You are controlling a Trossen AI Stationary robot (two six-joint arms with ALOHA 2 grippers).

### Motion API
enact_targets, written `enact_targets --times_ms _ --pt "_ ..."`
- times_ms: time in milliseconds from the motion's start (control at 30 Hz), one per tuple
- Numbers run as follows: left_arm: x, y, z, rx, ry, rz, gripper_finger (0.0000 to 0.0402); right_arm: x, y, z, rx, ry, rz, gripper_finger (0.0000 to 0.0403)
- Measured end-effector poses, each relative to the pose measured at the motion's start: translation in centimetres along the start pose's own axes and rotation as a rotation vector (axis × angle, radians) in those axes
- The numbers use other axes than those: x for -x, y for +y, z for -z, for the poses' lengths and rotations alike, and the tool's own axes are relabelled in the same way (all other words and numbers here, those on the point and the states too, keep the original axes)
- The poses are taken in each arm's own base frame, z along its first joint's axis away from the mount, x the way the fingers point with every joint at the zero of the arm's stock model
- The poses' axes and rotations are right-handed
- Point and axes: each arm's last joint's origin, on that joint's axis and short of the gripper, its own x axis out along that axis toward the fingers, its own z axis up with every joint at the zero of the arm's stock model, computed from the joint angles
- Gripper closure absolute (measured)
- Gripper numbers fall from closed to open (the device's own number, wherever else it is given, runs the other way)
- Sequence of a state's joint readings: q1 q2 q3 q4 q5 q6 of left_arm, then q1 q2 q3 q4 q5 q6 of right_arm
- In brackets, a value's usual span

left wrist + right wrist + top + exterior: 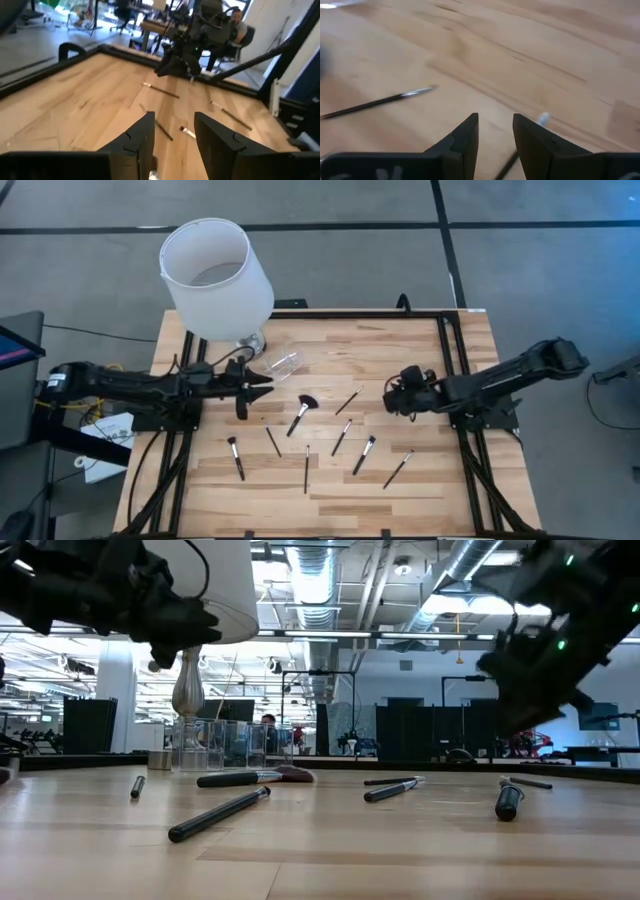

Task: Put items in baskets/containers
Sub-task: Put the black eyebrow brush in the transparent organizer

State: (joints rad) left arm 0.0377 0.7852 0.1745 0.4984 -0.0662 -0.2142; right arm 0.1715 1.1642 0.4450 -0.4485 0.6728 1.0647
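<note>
The small clear transparent cup lying just beside the large white lampshade is faint from above, and its mouth and contents cannot be told. The lampshade hides most of its own silver base, and in the low view the frame cuts its top off. One thin black makeup brush disappears between the right gripper's dark fingers, its handle cut by the picture's edge. Another brush shows only a silver tip by the left gripper. The seated person beyond the table is half hidden behind the other arm.
</note>
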Motion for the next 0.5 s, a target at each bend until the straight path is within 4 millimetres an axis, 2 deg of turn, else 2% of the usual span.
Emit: enact_targets --times_ms 200,500 --pt "-0.4 0.0 0.3 -0.001 0.023 -0.006 0.0266 -2.2 -0.1 0.9 -0.058 0.04 0.134 0.029" --pt "-0.4 0.0 0.3 -0.001 0.017 -0.005 0.0266 -3.0 -0.9 1.4 -0.165 0.085 0.238 0.029"
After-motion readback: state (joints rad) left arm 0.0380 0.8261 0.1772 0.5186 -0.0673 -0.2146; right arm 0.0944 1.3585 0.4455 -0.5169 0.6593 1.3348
